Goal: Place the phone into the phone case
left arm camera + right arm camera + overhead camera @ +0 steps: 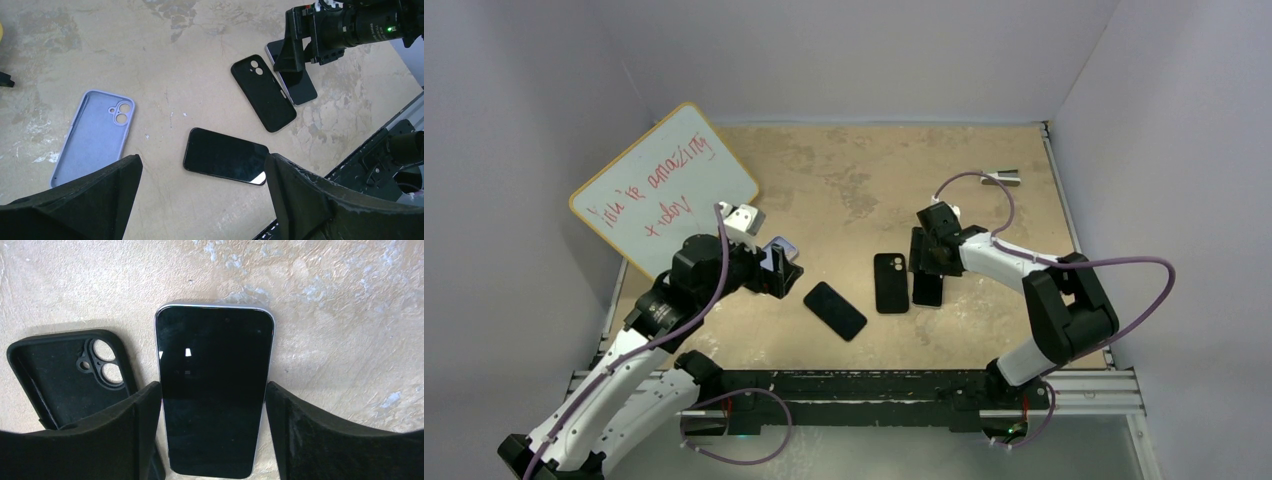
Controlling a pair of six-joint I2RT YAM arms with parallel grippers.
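Note:
The phone, an all-black glossy slab, lies flat on the table's near middle; in the left wrist view the phone lies just past my wide-open left gripper, untouched. The phone case, a pale lavender shell, lies empty with its inside up, left of the phone. From above, the phone case is partly hidden by my left gripper. My right gripper has its fingertips against both long edges of another phone, dark-faced with a pale rim, flat on the table.
An empty black case lies between the two phones, close beside the right gripper. A whiteboard with red writing leans at the back left. A small grey object lies at the back right. Walls enclose the table.

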